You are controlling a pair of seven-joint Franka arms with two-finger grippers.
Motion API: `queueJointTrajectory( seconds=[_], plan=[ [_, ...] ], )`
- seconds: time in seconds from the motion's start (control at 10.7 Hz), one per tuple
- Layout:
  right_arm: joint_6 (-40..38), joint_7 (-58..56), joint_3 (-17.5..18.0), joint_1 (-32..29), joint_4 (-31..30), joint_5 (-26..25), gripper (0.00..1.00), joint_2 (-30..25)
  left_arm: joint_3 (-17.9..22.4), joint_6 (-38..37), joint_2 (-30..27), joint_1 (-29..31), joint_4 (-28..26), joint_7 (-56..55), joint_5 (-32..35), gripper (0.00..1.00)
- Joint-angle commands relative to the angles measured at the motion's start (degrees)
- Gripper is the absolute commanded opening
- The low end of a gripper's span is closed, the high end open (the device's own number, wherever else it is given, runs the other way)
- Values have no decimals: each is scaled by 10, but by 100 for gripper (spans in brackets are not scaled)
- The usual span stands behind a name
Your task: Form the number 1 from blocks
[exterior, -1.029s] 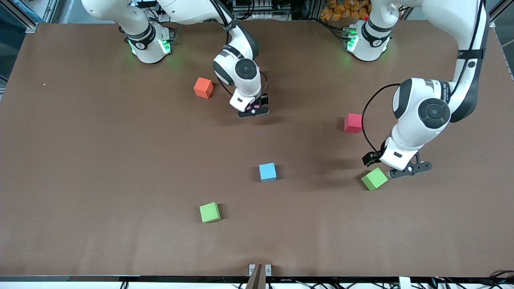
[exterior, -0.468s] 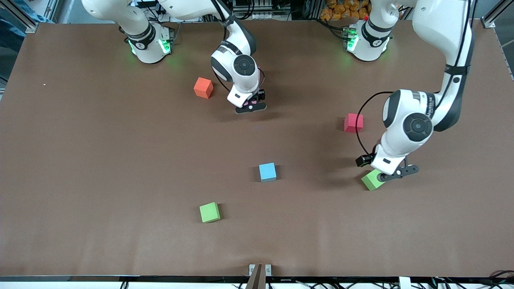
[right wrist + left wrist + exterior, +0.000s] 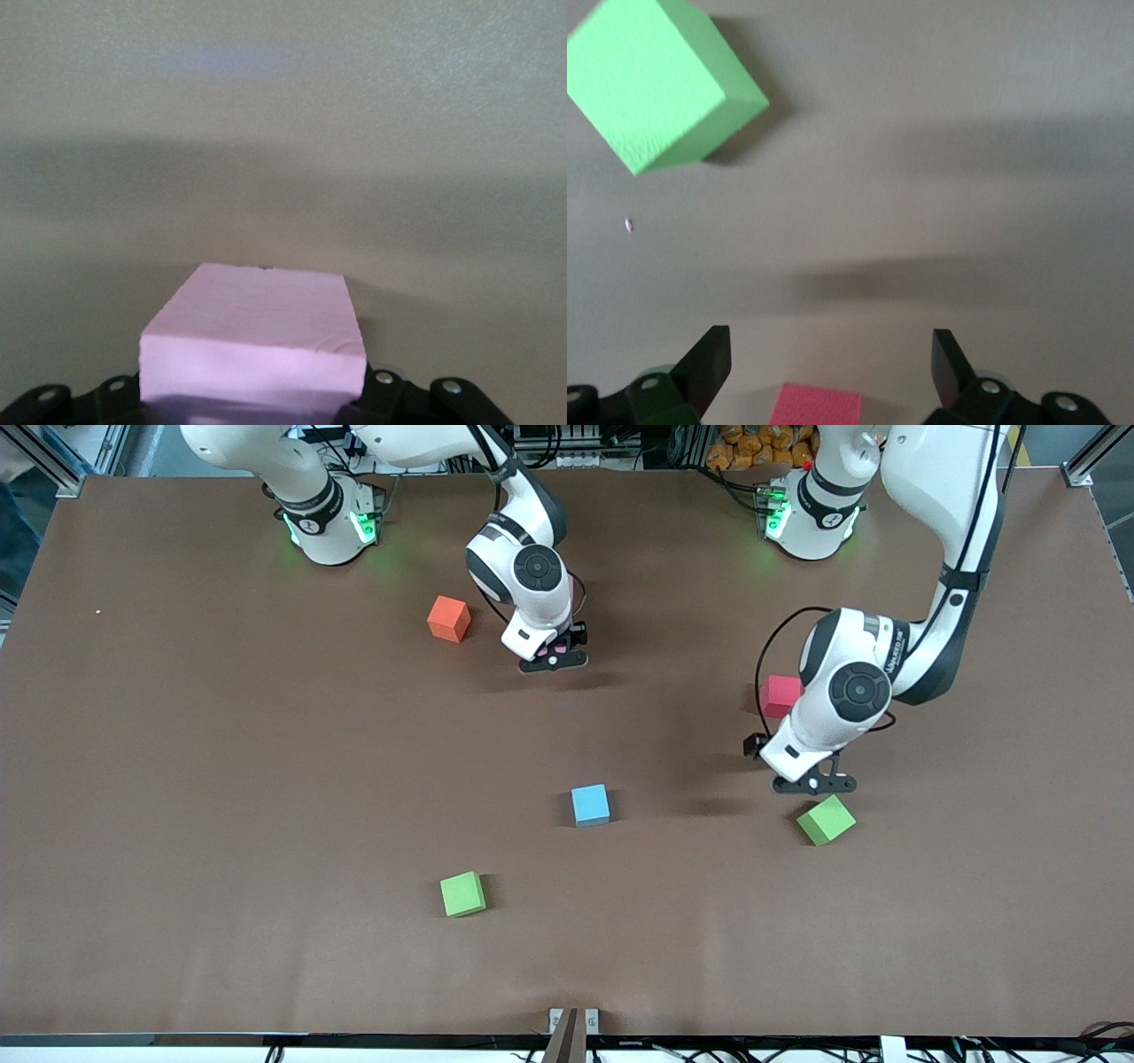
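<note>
My right gripper [image 3: 553, 661] is shut on a pink block [image 3: 257, 341], low over the table beside the orange block [image 3: 448, 618]. My left gripper [image 3: 815, 784] stands open with nothing between its fingers, above bare table between the red block [image 3: 781, 693] and a tilted green block [image 3: 826, 820]. The left wrist view shows that green block [image 3: 656, 84] and an edge of the red block [image 3: 815, 405], both apart from the open left gripper [image 3: 830, 367]. A light blue block [image 3: 590, 804] lies mid-table, and a second green block [image 3: 463, 893] lies nearer the front camera. The purple block and the other pink block are out of view.
Both arm bases [image 3: 332, 514] [image 3: 811, 509] stand along the table edge farthest from the front camera. A small metal bracket [image 3: 572, 1027] sits at the table edge nearest that camera. Brown table surface spreads wide toward the right arm's end.
My left gripper has swung away from the tilted green block toward the red block, leaving the green block in place. My right gripper with the pink block drew slightly toward its base.
</note>
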Motion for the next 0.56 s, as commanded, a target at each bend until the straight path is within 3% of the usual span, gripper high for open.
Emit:
queueJointTrajectory(
  seconds=[0.0,0.28,0.47],
  plan=[
    [5,21,-2,14,-17,15,100,-20,0,-1,-59,11,-64,57,-8,100],
    [-24,20,-7,-1,-17,15,100,-71,-9,-1,-82,11,-100,64,-8,100],
    [-66,-5,-7,-67,-14,13,100,-119,-10,1,-87,11,-118,64,-9,100]
  ],
)
